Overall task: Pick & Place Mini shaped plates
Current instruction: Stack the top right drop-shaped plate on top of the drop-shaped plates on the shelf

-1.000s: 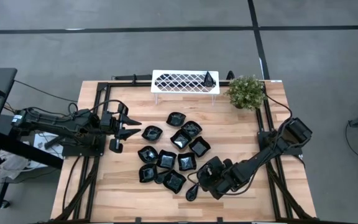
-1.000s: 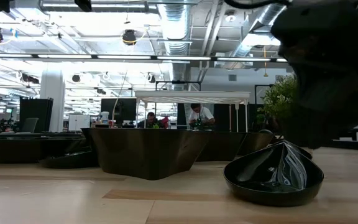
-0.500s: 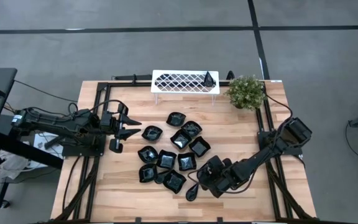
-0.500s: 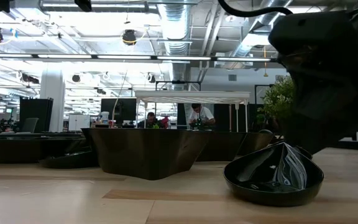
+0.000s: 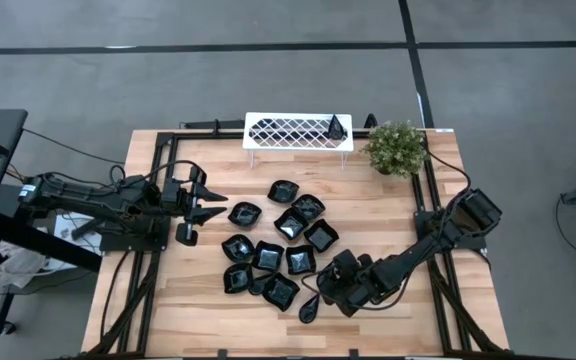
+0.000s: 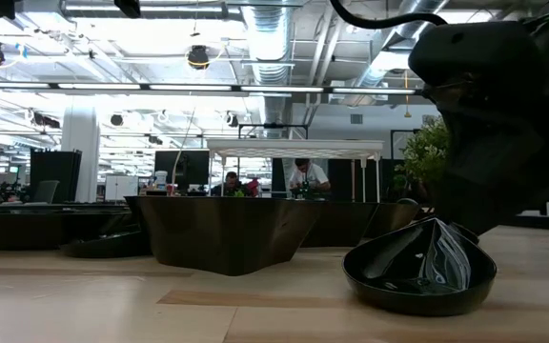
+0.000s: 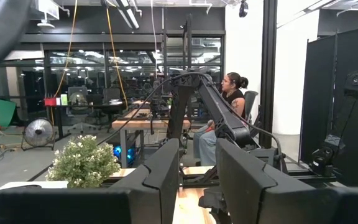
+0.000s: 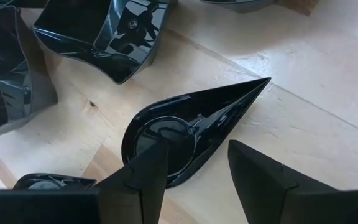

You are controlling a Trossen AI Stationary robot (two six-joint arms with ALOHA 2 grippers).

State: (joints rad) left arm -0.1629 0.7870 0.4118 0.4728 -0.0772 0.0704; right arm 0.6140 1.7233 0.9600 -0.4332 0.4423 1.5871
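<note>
High view: one black plate [image 5: 337, 126] on white tray [image 5: 268, 131].

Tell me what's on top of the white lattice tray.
One black teardrop plate stands at the right end of the white lattice tray; the rest of its top looks bare. Whatever is under it is hidden.

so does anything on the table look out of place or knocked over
Nothing looks spilled or broken. The mini shaped plates lie in a loose, crowded jumble mid-table, some touching. One teardrop plate lies apart at the near edge, under the right hand. Another dark piece sits alone on the white tray.
</note>
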